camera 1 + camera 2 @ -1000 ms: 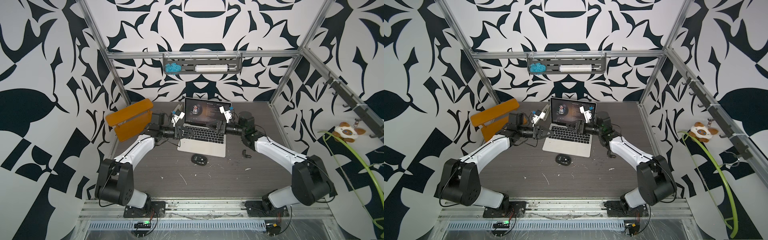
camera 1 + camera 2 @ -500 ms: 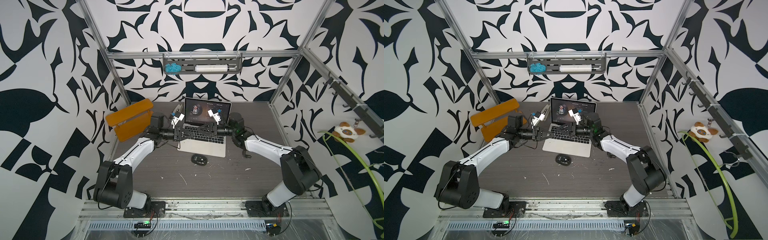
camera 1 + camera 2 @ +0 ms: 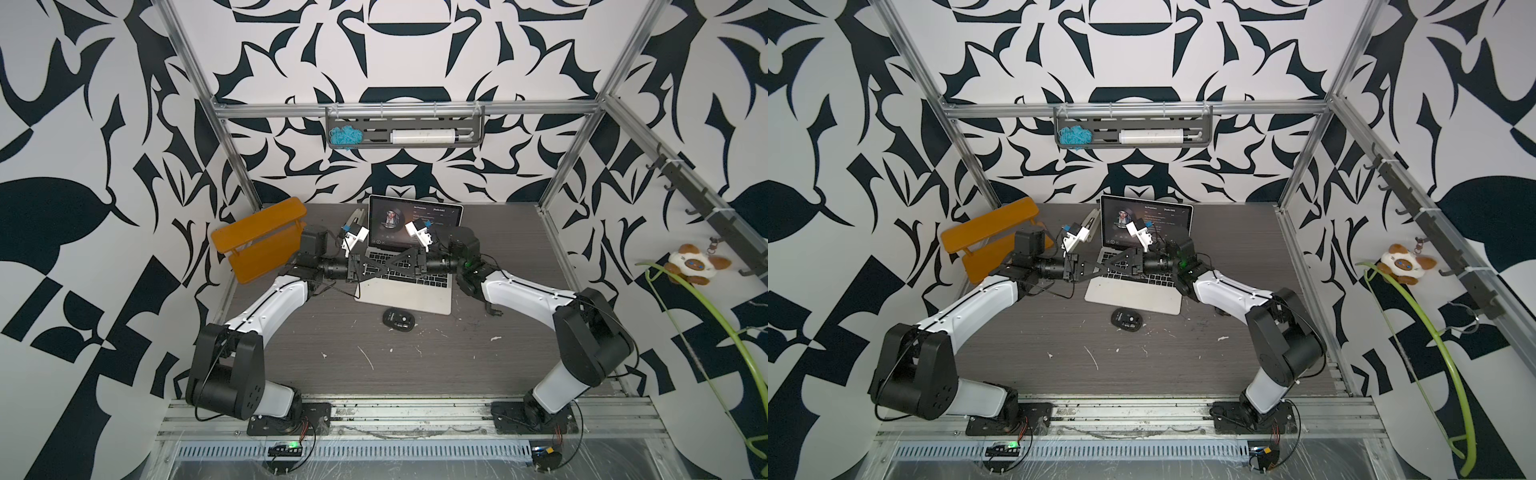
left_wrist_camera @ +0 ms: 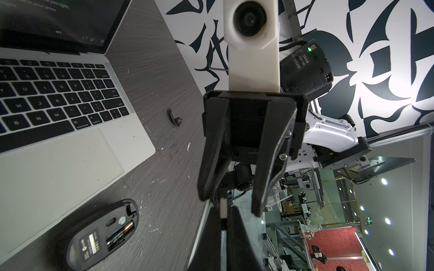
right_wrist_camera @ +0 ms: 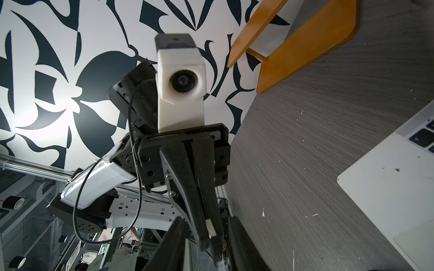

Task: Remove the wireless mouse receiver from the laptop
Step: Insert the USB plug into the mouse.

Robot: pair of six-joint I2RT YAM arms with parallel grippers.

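The silver laptop (image 3: 409,291) (image 3: 1133,297) stands open at the back middle of the table. Above the left part of its keyboard my two grippers meet tip to tip. My left gripper (image 3: 387,266) (image 4: 223,211) is shut on the wireless mouse receiver (image 4: 223,207) (image 5: 210,228), whose metal tip pokes out between the fingers, clear of the laptop. My right gripper (image 3: 391,265) (image 5: 206,220) is open. Its jaws stand on either side of the left gripper's tips and the receiver, with gaps on both sides.
A black mouse (image 3: 398,319) (image 4: 103,232) lies belly up in front of the laptop, its battery bay uncovered. A small black curved piece (image 3: 494,311) (image 4: 175,117) lies right of the laptop. An orange rack (image 3: 259,239) leans at the back left.
My right arm has swung left from the laptop's right side, over the keyboard, to the left gripper's tips, and its jaws have narrowed. The left gripper stays shut and has hardly moved.
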